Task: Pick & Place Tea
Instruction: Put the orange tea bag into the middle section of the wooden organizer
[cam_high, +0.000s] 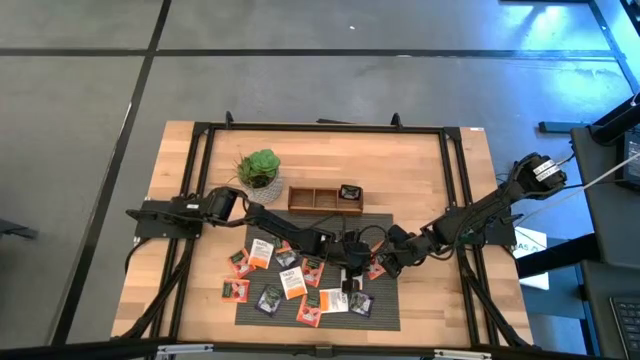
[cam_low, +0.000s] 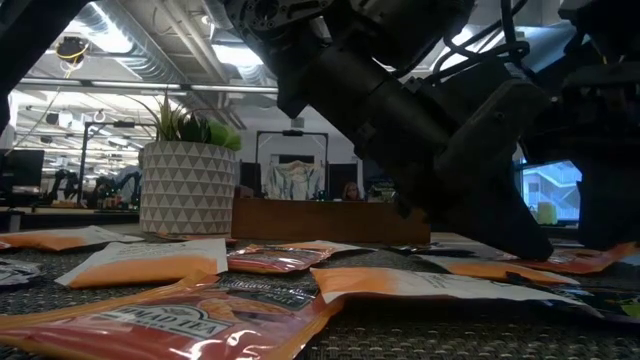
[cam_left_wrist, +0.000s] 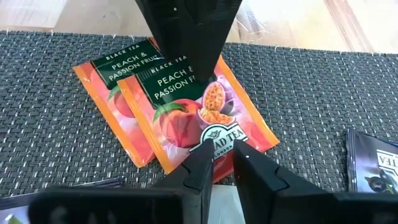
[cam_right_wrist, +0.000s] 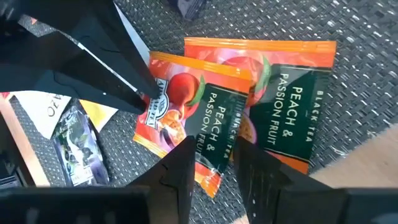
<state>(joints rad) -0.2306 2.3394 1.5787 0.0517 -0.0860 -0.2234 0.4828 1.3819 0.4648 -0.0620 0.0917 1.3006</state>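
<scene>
**Two grippers, one peach sachet, at the mat's right side**

The peach and passion fruit sachet (cam_left_wrist: 199, 118) lies on top of a second one with the same print (cam_left_wrist: 115, 99), the two overlapping on the grey woven mat (cam_high: 385, 305) near its right-hand edge. Both grippers meet over this pair. The left gripper (cam_left_wrist: 222, 158) has one short edge of the top sachet between its fingertips, the fingers standing only a narrow gap apart; it looks like a pinch on that edge, though I can't quite swear the foil is clamped. The right gripper (cam_right_wrist: 214, 152) comes from the opposite side with its fingers rather wider apart, straddling the other edge of the same sachet. Whether it grips or merely presses, I cannot tell.

The remaining tea is scattered close together across the mat: orange-red, white and dark packets (cam_high: 290, 285), a dark one (cam_left_wrist: 373, 162) lying close by. Beyond the mat's far edge sits the wooden tray (cam_high: 325, 200), with a potted plant (cam_high: 260, 170) beside it.

To my eye, the job here is separating the top sachet from its twin. Done well, that means a firm pinch on the upper foil only, lifting slowly and slightly sideways so the lower packet stays flat. If both arms hold it, one should let go before any lift, or the thin packet may buckle or tear.
</scene>
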